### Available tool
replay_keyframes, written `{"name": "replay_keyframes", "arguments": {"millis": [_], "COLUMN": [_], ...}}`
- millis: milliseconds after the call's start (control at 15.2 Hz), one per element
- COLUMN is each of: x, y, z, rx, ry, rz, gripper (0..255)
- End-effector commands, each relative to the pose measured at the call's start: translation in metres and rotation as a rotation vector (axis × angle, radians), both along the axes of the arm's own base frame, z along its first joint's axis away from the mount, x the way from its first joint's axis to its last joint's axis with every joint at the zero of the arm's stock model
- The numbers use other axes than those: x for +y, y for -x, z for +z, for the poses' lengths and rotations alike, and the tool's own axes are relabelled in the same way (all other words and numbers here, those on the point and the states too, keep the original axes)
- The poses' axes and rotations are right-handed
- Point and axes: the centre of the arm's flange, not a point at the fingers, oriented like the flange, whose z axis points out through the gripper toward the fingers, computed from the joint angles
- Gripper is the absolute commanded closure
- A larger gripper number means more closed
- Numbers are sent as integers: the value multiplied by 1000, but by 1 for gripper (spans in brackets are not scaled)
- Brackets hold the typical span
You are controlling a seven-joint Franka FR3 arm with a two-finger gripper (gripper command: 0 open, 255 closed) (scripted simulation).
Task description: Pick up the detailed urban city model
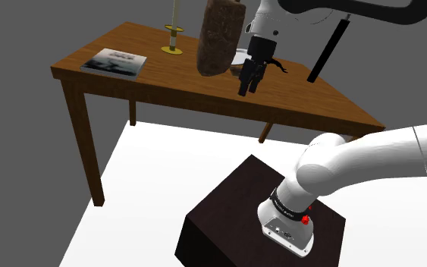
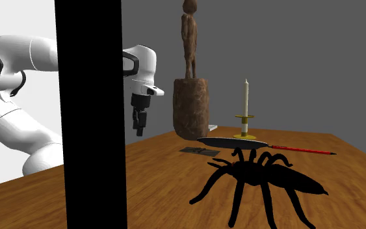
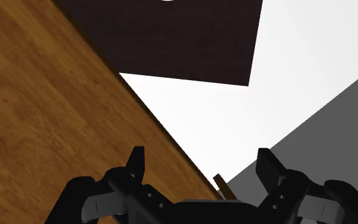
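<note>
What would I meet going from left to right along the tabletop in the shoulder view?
flat grey book → candle in its yellow holder → brown carved statue → black gripper, open, hanging over the wooden table

A plain home room: wooden table (image 1: 295,102) with candlestick (image 1: 174,34) and carved figure (image 2: 190,97).
</note>
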Motion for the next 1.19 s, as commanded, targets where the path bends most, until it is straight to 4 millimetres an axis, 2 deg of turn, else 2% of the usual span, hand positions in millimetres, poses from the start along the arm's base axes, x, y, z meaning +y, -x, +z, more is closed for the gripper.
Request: {"name": "replay_keyframes", "arguments": {"millis": [0, 594, 1122], "x": [0, -65, -137], "y": [0, -54, -78], "z": [0, -4, 2], "rx": [0, -198, -373], "ry": [0, 42, 80], "rz": [0, -404, -763], "gripper": [0, 0, 0]}}
